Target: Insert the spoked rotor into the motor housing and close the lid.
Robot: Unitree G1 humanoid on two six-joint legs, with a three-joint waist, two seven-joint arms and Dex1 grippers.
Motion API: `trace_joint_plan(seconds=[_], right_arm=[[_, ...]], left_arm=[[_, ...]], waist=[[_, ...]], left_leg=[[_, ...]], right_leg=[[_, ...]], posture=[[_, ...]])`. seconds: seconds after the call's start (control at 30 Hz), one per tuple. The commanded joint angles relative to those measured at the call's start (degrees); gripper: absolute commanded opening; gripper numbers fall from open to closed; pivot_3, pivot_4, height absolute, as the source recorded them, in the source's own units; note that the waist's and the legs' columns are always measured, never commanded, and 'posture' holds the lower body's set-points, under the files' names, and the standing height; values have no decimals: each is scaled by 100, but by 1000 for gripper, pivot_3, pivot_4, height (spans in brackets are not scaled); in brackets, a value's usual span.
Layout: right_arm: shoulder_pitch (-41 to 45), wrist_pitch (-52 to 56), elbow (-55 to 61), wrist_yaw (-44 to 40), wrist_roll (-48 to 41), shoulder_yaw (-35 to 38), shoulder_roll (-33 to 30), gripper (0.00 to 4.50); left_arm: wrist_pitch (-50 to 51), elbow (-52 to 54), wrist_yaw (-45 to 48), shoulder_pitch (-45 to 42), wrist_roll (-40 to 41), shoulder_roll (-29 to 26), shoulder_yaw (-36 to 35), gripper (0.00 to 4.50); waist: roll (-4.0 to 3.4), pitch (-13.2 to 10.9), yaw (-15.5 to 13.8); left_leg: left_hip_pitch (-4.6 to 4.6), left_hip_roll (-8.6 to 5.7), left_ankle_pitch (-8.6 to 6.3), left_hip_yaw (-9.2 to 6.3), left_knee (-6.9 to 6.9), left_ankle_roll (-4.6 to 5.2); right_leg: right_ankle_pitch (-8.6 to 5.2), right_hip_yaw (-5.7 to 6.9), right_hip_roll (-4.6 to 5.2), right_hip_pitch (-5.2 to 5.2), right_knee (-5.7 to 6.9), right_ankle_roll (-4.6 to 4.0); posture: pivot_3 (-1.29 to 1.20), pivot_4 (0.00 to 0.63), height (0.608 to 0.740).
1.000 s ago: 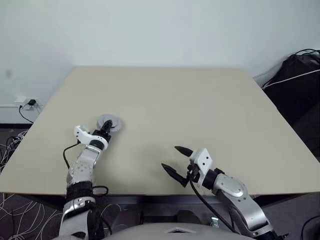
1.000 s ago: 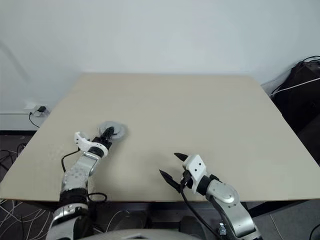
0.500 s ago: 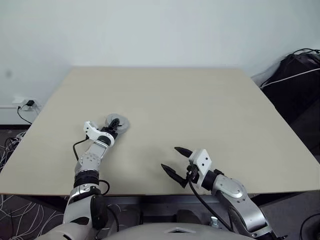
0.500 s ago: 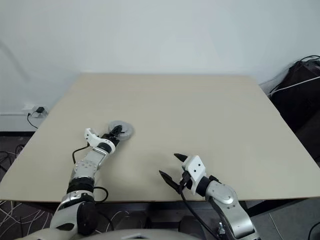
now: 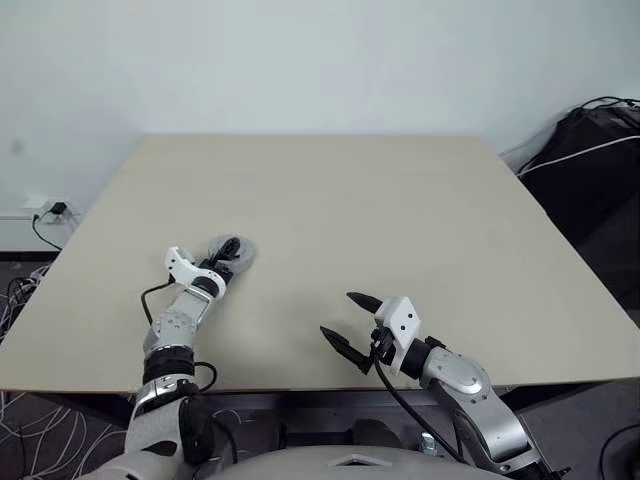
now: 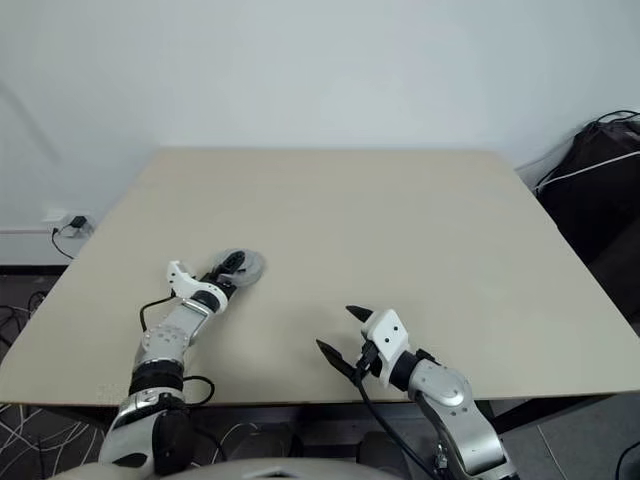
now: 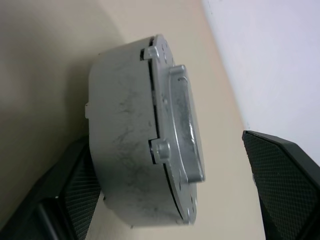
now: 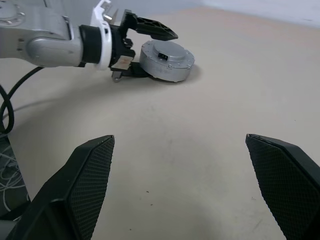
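The motor housing (image 8: 162,67) is a dull grey round casing standing on the tan table (image 5: 400,220) at the left. The lid (image 7: 181,125) sits on it, smooth face and raised hub up. The spoked rotor is hidden from view. My left gripper (image 5: 229,255) is open around the housing: one finger (image 8: 150,27) hangs over the lid, apart from it, and the other (image 7: 65,195) lies low beside the casing wall. My right gripper (image 5: 339,316) stands open and empty near the table's front edge, well to the right of the housing.
A black bag with cables (image 5: 590,150) lies off the table's right side. A wall socket with cords (image 5: 55,208) is down at the far left. Bare tabletop stretches between the two grippers and toward the back.
My left gripper's fingers have spread apart and let go of the lidded housing, which stays on the table. The right arm has kept still.
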State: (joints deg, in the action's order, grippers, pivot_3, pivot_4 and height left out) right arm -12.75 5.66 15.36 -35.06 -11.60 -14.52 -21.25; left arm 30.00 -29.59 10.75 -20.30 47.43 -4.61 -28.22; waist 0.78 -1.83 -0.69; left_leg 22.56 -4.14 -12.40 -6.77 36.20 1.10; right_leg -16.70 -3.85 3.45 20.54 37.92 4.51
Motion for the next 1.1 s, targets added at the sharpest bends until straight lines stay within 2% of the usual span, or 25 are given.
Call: trace_joint_plan(seconds=[0.03, 0.23, 0.37, 0.5, 0.57, 0.7, 1.0, 1.1], right_arm=[[44, -1, 53, -8, -16, 34, 29, 4500], [74, 63, 24, -65, -81, 4, 47, 4500], [80, 120, 23, -105, -103, -1, 51, 4500], [93, 143, 4, -115, -110, 2, 91, 4500], [82, 119, -10, -29, -92, 24, 173, 4500], [-15, -68, -42, 294, 57, 106, 381, 4500], [-371, -1050, -247, 1163, 764, 324, 634, 4500], [-511, -1322, -298, 1390, 880, 487, 658, 4500]], left_arm=[[299, 579, -111, 361, -9, 6, 53, 4484], [889, 1651, 228, 1339, -54, -173, 456, 4484], [1108, 2453, 793, 2116, -398, -590, 1186, 4484], [878, 3039, 1402, 2700, -905, -1052, 1873, 4484], [370, 3332, 1719, 2984, -1329, -1239, 2223, 4484], [-1045, 3756, 1905, 3422, -2197, -1209, 2646, 4484], [-4328, 3636, 1383, 4070, -3850, -488, 3150, 4484], [-4889, 3546, 916, 4198, -4240, -208, 3162, 4484]], waist=[[-1, 11, 11], [-26, 56, 69], [-48, 70, 79], [-61, 71, 78], [-65, 69, 77], [-75, 54, 47], [-73, 41, -62], [-72, 39, -76]], left_leg=[[-1, 0, 0, 0, 0, 0], [-13, 1, -12, 3, -3, -17], [-24, 1, -16, 4, -6, -22], [-53, 1, -18, 8, -13, -23], [-66, 3, -18, 7, -18, -24], [-68, 4, -19, 7, -28, -25], [-46, 4, -20, 9, -36, -23], [-47, 3, -20, 14, -36, -22]], right_leg=[[0, -1, 0, 0, 0, 0], [-2, -4, 2, -10, 0, -3], [-10, -5, 5, -22, -1, -17], [-32, -9, 12, -51, -2, -48], [-52, -11, 34, -67, -4, -32], [-57, -14, 46, -67, -10, -37], [-61, -10, 50, -42, -13, -41], [-62, -10, 49, -43, -14, -39]], posture=[[0, 0, 740], [0, 0, 740], [0, 0, 740], [0, 0, 740], [0, 0, 740], [0, 0, 740], [0, 0, 740], [0, 0, 740]])
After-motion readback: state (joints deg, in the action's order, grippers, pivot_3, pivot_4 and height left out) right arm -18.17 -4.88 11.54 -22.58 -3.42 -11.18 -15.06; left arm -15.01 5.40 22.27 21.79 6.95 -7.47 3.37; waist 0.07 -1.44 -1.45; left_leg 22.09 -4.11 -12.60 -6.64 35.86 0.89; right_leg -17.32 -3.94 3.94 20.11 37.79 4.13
